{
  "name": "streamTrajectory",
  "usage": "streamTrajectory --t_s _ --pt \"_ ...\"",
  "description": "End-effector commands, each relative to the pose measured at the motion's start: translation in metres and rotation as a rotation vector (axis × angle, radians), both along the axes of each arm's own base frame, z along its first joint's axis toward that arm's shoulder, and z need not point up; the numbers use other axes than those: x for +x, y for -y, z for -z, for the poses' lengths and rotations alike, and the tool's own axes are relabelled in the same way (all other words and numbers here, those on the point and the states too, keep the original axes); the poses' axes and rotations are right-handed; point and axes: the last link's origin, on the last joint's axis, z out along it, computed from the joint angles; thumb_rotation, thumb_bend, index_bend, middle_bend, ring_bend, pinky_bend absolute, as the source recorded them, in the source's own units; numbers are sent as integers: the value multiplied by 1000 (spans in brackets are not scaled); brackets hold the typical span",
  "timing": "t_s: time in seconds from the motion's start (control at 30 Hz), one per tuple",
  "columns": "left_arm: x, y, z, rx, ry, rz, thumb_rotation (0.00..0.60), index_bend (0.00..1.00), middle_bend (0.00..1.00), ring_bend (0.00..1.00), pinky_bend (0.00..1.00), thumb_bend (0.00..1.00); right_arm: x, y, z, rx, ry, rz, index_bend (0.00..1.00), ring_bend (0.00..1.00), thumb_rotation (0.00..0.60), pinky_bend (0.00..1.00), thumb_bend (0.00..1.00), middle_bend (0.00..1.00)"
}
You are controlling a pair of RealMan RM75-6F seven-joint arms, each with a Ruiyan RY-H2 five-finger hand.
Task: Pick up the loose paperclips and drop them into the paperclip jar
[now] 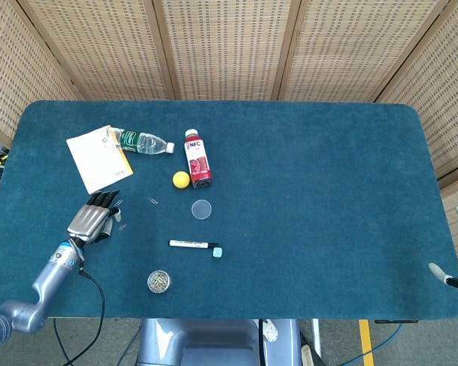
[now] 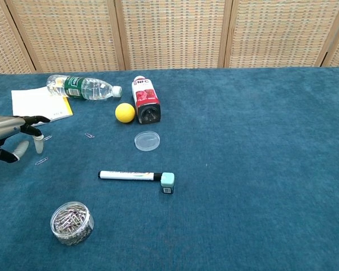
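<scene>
Left hand: the left hand [image 1: 91,223] [image 2: 14,135] hovers low over the blue table [image 1: 313,168] [image 2: 254,113] near the left edge, fingers [image 2: 38,142] stretched forward and apart; nothing is visibly held, though the palm side is hidden.
Right hand: only a sliver of the right hand [image 1: 452,280] shows past the table's right edge in the head view — whether released or clenched, I cannot tell.
Loose paperclips: three lie on the cloth. One paperclip [image 2: 46,138] sits just at the fingertips; contact cannot be judged. A second paperclip [image 2: 42,161] lies at 6 o'clock from the fingertips, near but apart. A third paperclip [image 1: 153,201] [image 2: 89,135] lies at 3 o'clock from the hand, well apart.
Paperclip jar: the paperclip jar [image 1: 159,281] [image 2: 72,222] stands upright and uncapped near the table's front edge, at 5 o'clock from the left hand, with a heap of clips inside.
Jar lid: a clear round lid [image 1: 201,209] [image 2: 147,140] lies flat at 1 o'clock from the jar, well apart.
Marker: a white marker [image 1: 193,244] [image 2: 130,175] lies flat between lid and jar, a small mint-green block [image 1: 217,251] [image 2: 167,182] just beside its right end.
Other items: a red juice bottle [image 1: 197,158] [image 2: 145,100] lies on its side with a yellow ball [image 1: 181,179] [image 2: 125,112] just at its left; a water bottle [image 1: 141,142] [image 2: 82,87] lies at 10 o'clock from the ball, its base over a white booklet [image 1: 98,158] [image 2: 39,101].
</scene>
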Motion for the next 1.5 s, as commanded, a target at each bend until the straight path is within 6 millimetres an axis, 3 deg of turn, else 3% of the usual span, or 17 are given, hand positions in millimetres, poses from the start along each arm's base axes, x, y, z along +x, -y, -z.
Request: streamTrajectory --t_s 0.03,0.57,1.17,1.5 --pt "1 -1 1 -1 -1 1 600 449 0 0 0 753 0 0 0 0 0 0 37 0 600 0 0 0" --pt "9 2 13 -28 14 0 600 449 0 0 0 750 0 0 -1 0 6 -5 37 0 600 0 0 0" --pt "20 17 2 -41 58 23 600 451 0 0 0 759 0 -1 -2 -5 11 -3 37 0 600 0 0 0" --pt "5 7 -1 0 37 -16 600 450 0 0 0 759 -1 -1 -3 -5 11 -3 37 0 600 0 0 0"
